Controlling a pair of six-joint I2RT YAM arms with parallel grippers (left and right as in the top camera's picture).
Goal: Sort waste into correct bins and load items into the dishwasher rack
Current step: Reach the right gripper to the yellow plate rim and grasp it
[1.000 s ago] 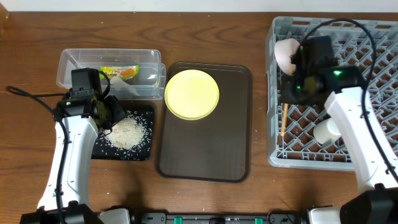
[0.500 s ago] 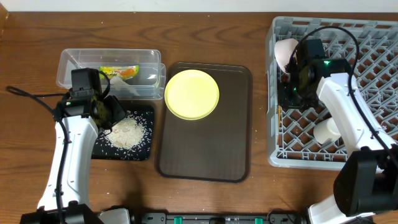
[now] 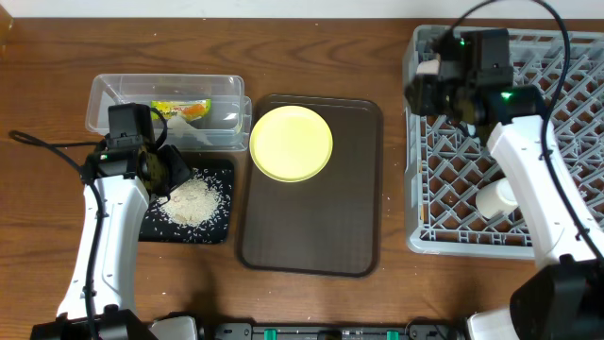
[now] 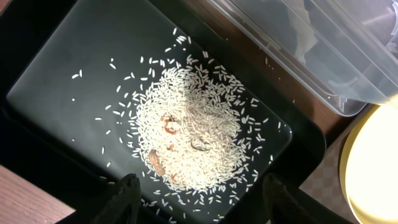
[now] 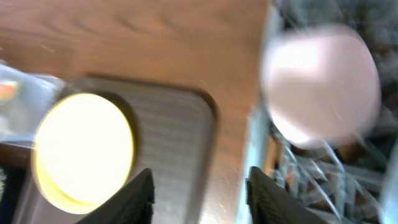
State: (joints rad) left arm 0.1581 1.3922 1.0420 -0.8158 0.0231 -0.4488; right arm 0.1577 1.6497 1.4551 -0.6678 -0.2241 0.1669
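Note:
A yellow plate [image 3: 291,142] lies at the far end of the brown tray [image 3: 311,236]; it also shows in the right wrist view [image 5: 84,149]. A black bin [image 3: 151,227] holds spilled rice [image 3: 193,200], seen close in the left wrist view [image 4: 193,134]. My left gripper [image 4: 199,199] is open and empty just above the rice. My right gripper [image 5: 199,193] is open and empty, above the left edge of the grey dishwasher rack [image 3: 566,142]. A pink bowl [image 5: 320,81] stands in the rack's far left corner, mostly hidden by the arm in the overhead view.
A clear plastic container [image 3: 113,99] with a yellow-orange wrapper [image 3: 179,110] sits behind the black bin. A white cup [image 3: 495,198] stands in the rack near its front. The rack fills the table's right side.
My right arm has moved from inside the rack toward the far left corner, now covering the pink bowl from overhead. The left arm has not moved.

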